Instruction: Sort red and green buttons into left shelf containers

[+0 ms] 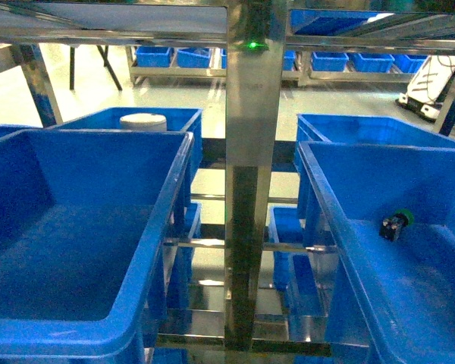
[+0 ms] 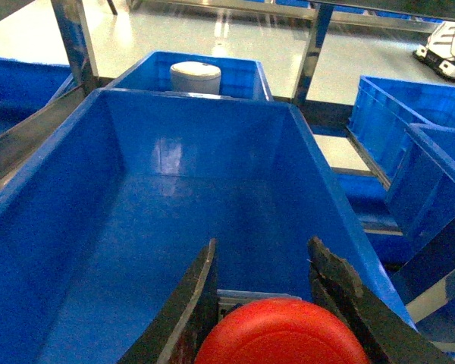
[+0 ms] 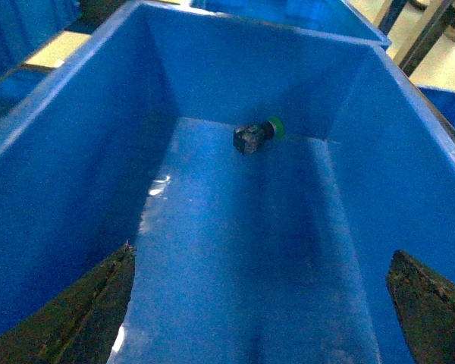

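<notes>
Red mushroom-capped push-button [image 2: 282, 334] gripped by left hand [image 2: 269, 303] above deep blue plastic bin [image 2: 53, 189]; right hand [image 3: 262, 303] open (green-capped button [image 3: 256, 136] beyond); early release risks bounce.

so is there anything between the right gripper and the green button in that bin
Nothing visible. The right gripper is open over the right bin, and the green button lies on its side on bare floor near the far wall.
</notes>
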